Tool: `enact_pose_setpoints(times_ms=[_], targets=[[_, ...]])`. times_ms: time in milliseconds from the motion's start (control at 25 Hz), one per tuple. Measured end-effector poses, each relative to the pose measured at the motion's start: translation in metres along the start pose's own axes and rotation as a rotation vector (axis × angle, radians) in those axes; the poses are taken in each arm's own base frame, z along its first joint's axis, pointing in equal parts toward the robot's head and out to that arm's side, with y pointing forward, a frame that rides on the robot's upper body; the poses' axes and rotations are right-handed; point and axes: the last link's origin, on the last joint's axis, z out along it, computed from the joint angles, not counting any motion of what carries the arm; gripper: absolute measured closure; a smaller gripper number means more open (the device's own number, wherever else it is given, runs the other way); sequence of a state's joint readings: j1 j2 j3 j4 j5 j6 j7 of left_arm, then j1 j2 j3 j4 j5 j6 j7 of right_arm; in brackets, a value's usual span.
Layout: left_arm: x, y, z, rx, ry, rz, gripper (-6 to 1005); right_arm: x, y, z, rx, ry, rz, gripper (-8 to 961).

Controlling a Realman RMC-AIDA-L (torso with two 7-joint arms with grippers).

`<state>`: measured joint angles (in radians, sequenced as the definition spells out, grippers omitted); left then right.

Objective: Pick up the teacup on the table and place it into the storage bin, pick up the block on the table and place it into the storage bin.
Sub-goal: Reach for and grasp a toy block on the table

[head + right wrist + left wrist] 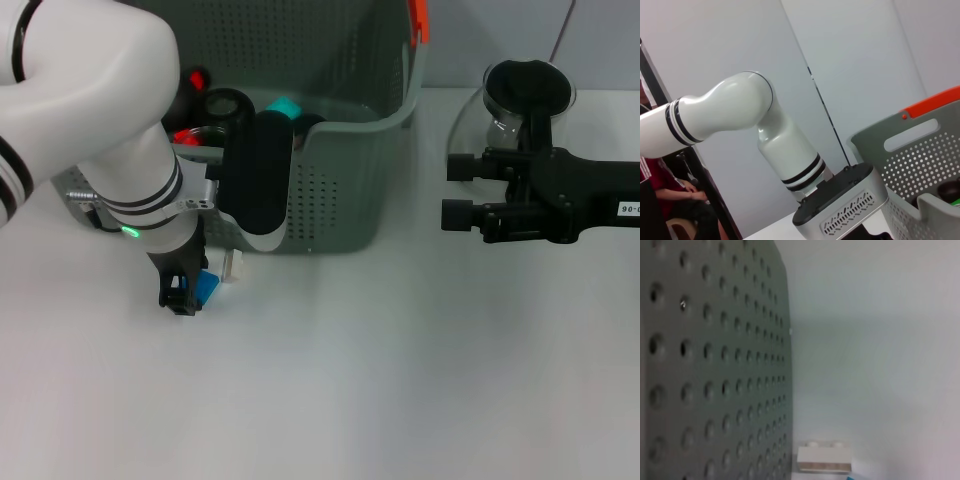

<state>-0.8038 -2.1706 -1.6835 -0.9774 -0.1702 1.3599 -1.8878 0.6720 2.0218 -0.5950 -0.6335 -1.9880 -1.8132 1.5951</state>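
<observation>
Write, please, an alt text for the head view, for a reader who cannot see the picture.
The robot's left hand is down on the white table, at a blue block with a small white block beside it, just in front of the grey-green storage bin. The right hand hovers idle at the right, near a glass pitcher.

Large grey-green perforated storage bin [350, 180] with an orange handle clip, standing upright at the table's far side, several items inside, teacup not identifiable among them; blue block [206, 287] low on the table just before the bin's front wall, a white block [232, 265] beside it.
</observation>
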Motion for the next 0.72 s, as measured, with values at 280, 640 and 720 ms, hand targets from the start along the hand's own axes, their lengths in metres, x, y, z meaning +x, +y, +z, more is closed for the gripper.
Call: enact_pose_setpoints(times_ms=[280,640,720], targets=[[0.0004,0.0011,0.0006,-0.004,-0.005,0.005,485,0.0001,0.0000,0.0000,0.000,0.000,-0.002,12],[0.0009,0.0024,0.0018,-0.010,-0.007,0.005,493,0.0007,0.0001,-0.0005,0.001,0.000,0.001,12],[0.0011,0.0025,0.0014,-0.013,-0.008,0.005,506,0.0009,0.0001,-0.0006,0.002,0.000,0.002,12]])
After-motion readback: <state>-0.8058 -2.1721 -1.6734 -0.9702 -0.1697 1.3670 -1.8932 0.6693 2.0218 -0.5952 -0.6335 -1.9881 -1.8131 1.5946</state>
